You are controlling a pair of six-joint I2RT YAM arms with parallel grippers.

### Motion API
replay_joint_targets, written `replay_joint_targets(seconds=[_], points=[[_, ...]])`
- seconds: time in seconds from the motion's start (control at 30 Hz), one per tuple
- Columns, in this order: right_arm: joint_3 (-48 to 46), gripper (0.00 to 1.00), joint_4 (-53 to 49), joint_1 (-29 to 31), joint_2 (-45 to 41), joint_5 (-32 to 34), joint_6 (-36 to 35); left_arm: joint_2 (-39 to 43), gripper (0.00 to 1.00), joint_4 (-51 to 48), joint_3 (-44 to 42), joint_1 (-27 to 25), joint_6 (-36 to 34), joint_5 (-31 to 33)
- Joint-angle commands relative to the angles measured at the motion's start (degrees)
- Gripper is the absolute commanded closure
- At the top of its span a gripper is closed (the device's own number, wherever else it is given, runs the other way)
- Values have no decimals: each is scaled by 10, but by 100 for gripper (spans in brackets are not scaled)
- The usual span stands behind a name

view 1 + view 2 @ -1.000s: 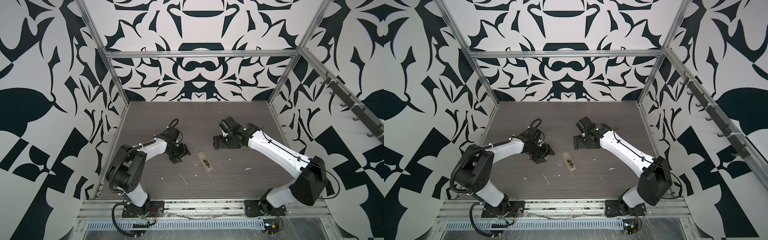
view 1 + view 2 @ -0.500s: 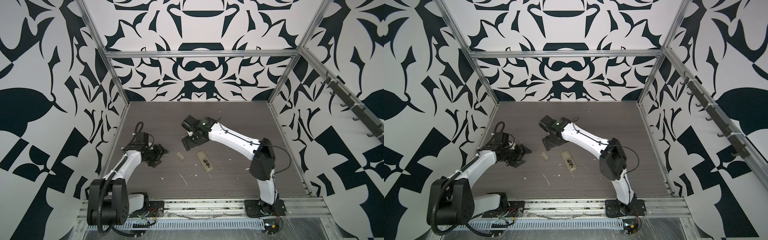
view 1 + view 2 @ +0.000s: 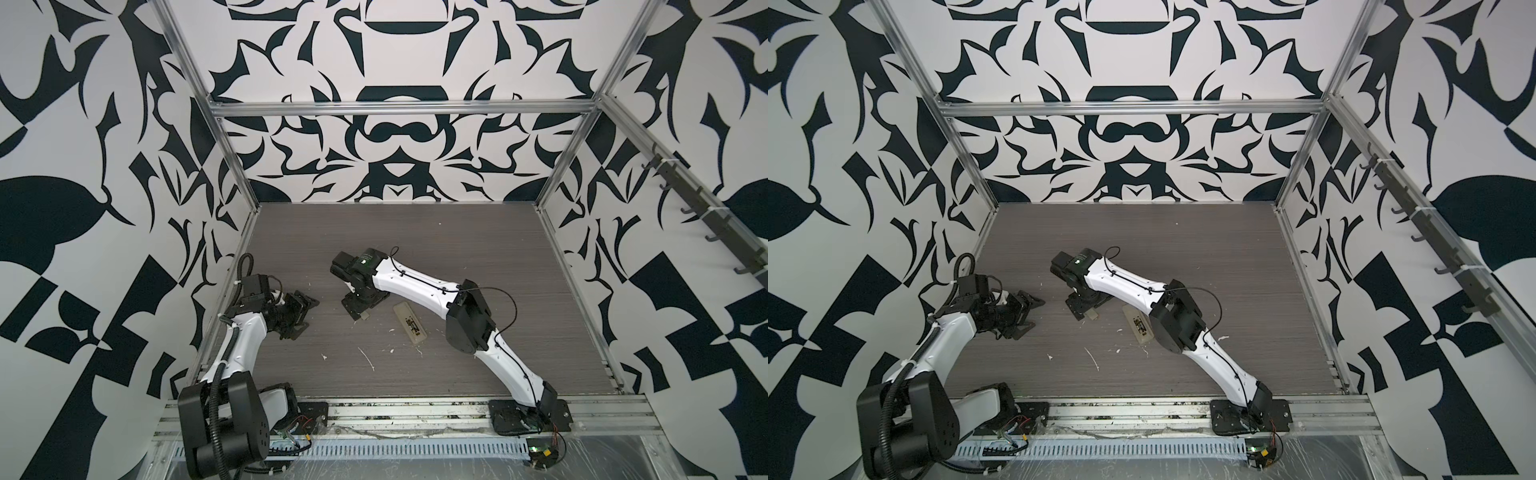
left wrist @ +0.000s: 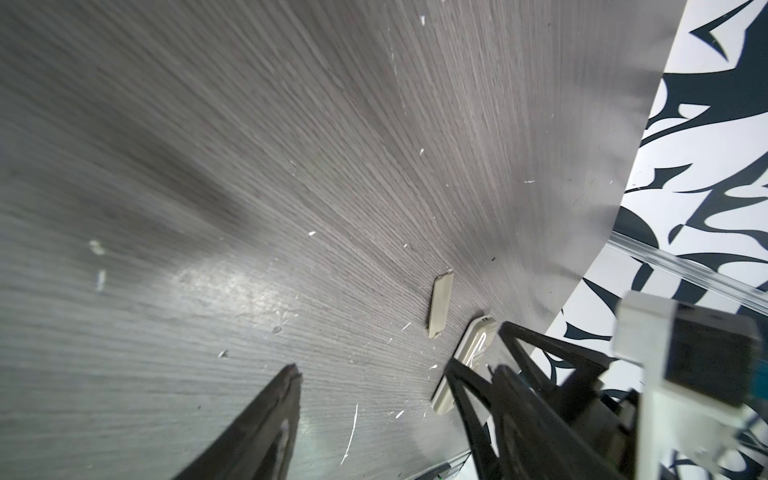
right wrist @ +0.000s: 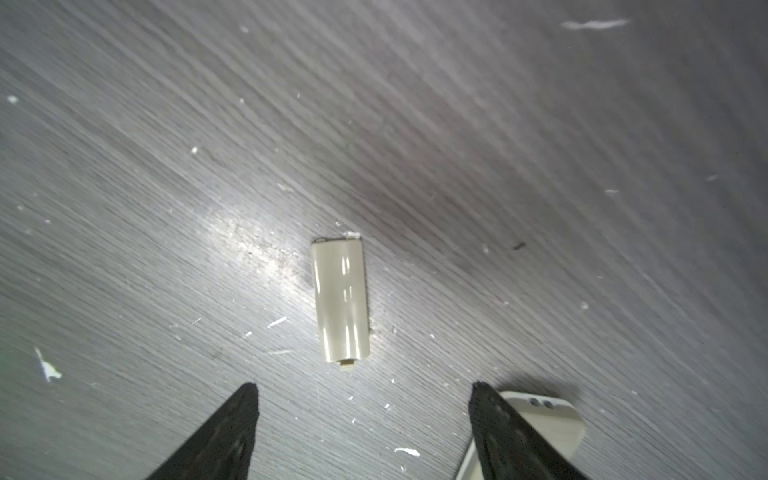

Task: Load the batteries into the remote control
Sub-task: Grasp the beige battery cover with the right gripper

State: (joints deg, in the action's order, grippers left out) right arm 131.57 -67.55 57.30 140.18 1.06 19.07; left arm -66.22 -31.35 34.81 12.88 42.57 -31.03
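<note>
Hovering low over the grey counter [image 3: 457, 249], my right gripper [image 5: 363, 388] is spread open and empty. My left gripper [image 3: 306, 314], at its 9 o'clock, is released too. The remote control [image 3: 410, 322] lies pale side up at 4 o'clock, its dark label unreadable. A small beige cover [image 5: 340, 299] lies flat just off my right gripper's tips, with white flecks [image 3: 368, 359] around it.

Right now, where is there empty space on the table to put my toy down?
The table is bare along its back half and right side. The middle is crowded: the right tool hovers by the small cover, beside the remote control.
</note>
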Motion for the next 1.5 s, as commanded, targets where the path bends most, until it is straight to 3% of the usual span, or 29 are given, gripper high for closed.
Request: replay_joint_targets(seconds=[0.0,0.17,0.9,1.47], points=[[-16,19,12,1,-23,-23,1,-3,25,5,-8,3,-16,-25],[-41,25,44,1,-20,-46,6,-3,25,9,-7,3,-18,-29],[-28,44,40,12,26,-20,2,7,24,18,-18,4,-19,-34],[-32,77,39,23,28,-9,10,-3,24,25,-21,3,-19,-38]])
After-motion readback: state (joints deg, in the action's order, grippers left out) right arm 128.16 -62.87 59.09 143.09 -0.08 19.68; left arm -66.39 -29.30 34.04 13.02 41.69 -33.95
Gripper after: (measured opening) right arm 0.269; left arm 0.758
